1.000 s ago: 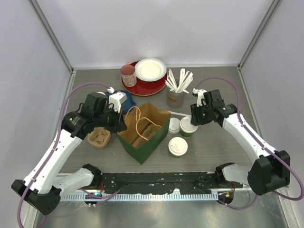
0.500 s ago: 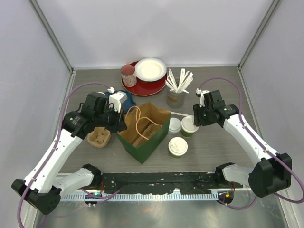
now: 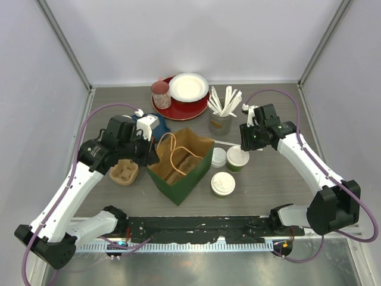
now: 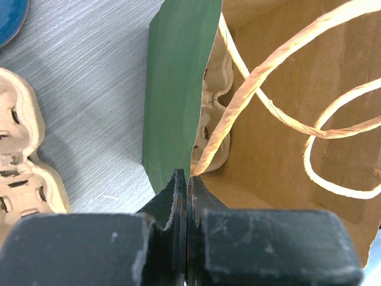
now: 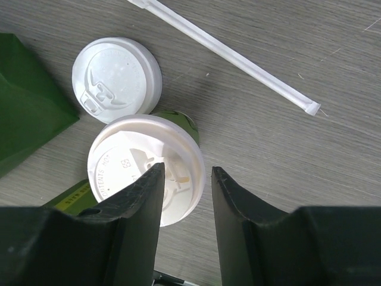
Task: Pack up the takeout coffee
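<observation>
Three takeout coffee cups with white lids stand right of the green paper bag [image 3: 178,179]: one [image 3: 237,157], one [image 3: 219,156] and one [image 3: 222,183]. My right gripper [image 3: 244,146] hovers open just over the first cup [image 5: 143,170]. One finger [image 5: 140,196] is over its lid and the other is over bare table, gripping nothing. A second lidded cup [image 5: 116,71] stands beyond it. My left gripper [image 3: 152,156] is shut on the bag's left rim [image 4: 175,119], holding the bag open. A cardboard insert [image 4: 213,89] and twine handles show inside.
A wrapped straw [image 5: 232,56] lies on the table behind the cups. A cardboard cup carrier [image 3: 124,173] sits left of the bag, with a blue object [image 3: 149,125] behind it. At the back are a red plate [image 3: 169,110], a pink cup [image 3: 161,94] and a stirrer holder [image 3: 221,119].
My right gripper has drawn back from the cup, a little toward the far side, jaws still apart. The left arm and the bag have not moved.
</observation>
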Action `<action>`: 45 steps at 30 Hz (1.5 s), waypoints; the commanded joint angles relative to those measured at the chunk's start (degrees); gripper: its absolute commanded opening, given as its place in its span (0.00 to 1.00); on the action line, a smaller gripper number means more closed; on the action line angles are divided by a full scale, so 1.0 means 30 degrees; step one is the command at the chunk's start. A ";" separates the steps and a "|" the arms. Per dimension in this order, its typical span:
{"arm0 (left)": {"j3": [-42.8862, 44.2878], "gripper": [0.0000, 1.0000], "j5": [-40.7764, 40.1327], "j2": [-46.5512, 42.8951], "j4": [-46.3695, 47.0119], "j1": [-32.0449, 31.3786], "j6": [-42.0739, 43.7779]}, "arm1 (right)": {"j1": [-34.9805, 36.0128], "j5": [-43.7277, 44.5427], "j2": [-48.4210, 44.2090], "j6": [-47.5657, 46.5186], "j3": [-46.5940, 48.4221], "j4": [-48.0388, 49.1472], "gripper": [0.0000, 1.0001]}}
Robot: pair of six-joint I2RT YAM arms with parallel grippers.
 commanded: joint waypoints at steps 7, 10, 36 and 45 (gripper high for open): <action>0.0277 0.00 0.0235 -0.0070 0.0711 -0.0069 0.0301 | -0.0494 -0.1595 0.0091 -0.0646 -0.0597 0.0631 0.38; 0.0306 0.00 0.0205 -0.0041 0.0710 -0.0040 0.0360 | -0.0581 -0.1565 -0.0173 -0.0529 -0.1007 0.0514 0.34; 0.0365 0.00 0.0410 0.0193 0.0886 -0.0040 0.0301 | -0.0758 0.0013 -0.2282 0.1082 0.0338 -0.1828 0.01; 0.0482 0.00 0.0527 0.0310 0.0887 -0.0040 0.0594 | -0.0700 0.1364 -0.2458 0.1463 0.4962 -0.5664 0.01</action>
